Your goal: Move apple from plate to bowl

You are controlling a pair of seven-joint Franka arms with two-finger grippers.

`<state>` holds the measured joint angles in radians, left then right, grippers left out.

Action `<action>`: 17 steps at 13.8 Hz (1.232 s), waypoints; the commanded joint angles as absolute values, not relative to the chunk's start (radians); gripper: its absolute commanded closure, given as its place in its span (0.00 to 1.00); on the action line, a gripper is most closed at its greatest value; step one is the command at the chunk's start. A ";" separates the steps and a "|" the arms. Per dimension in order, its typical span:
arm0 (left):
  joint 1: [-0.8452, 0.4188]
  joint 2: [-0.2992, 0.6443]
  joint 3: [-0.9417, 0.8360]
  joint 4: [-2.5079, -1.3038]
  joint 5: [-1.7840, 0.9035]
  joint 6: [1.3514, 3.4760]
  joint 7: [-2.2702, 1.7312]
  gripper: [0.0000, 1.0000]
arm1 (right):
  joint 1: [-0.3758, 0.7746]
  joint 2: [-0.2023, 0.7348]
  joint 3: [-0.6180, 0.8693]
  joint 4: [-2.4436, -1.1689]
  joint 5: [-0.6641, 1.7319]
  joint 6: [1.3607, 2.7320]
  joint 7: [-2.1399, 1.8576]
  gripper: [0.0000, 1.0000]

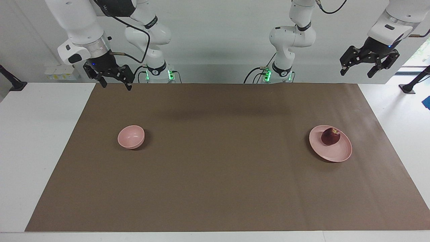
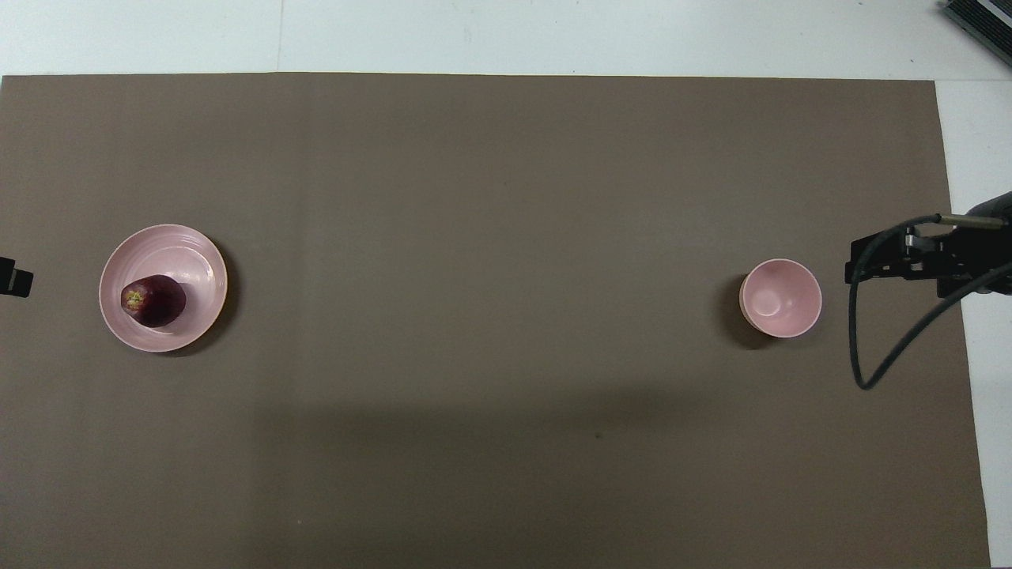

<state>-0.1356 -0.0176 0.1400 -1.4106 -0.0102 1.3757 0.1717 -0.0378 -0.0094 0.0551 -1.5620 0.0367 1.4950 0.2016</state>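
Brown paper covers most of the table [image 1: 215, 188], and on it we find only the three things of the task. A dark red apple [image 1: 330, 136] with a pale yellowish patch near its stem sits on a flat, pale pink plate [image 1: 339, 154] toward the left arm's end of the table. The apple rests off-centre on the plate, toward the rim that is nearer the robots. A small, deep, pale pink bowl [image 1: 131, 136] stands well apart from the plate, toward the right arm's end, and we see nothing inside it.

We judge that the task has not begun in any visible way: the apple is on the plate, untouched, and the bowl is empty. Everything is left to do: reaching the apple, gripping it, lifting it, carrying it along the table and setting it in the bowl.

Both arms wait, raised high. The left gripper [image 1: 358, 71] hangs in the air past the edge of the brown paper at its own end of the table, not over the plate; its fingers stand wide apart and hold nothing. The right gripper [image 1: 116, 84] hangs above the paper's edge near its own base, closer to the bowl than to the plate; its fingers are also spread and empty.

Since the plate lies at the left arm's end, we expect that arm is better placed to take the apple.
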 commanded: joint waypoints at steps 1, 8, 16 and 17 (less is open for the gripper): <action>-0.129 -0.064 0.135 -1.471 -0.005 1.384 0.173 0.00 | -0.060 -0.023 0.057 -1.586 0.122 1.476 0.259 0.00; -0.114 -0.095 0.143 -1.563 -0.006 1.471 0.196 0.00 | -0.060 0.015 0.058 -1.644 0.342 1.482 0.359 0.00; -0.078 -0.095 0.144 -1.816 -0.018 1.776 0.212 0.00 | -0.038 0.020 0.072 -1.808 0.665 1.661 0.560 0.00; -0.077 -0.094 0.144 -1.850 -0.018 1.825 0.224 0.00 | -0.032 0.026 0.075 -1.828 0.702 1.692 0.558 0.00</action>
<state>-0.0885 -0.0645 0.1492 -1.7492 -0.0121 1.7280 0.1973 -0.0333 0.0394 0.0657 -1.7605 0.6256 1.6279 0.5418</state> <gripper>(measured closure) 0.000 0.000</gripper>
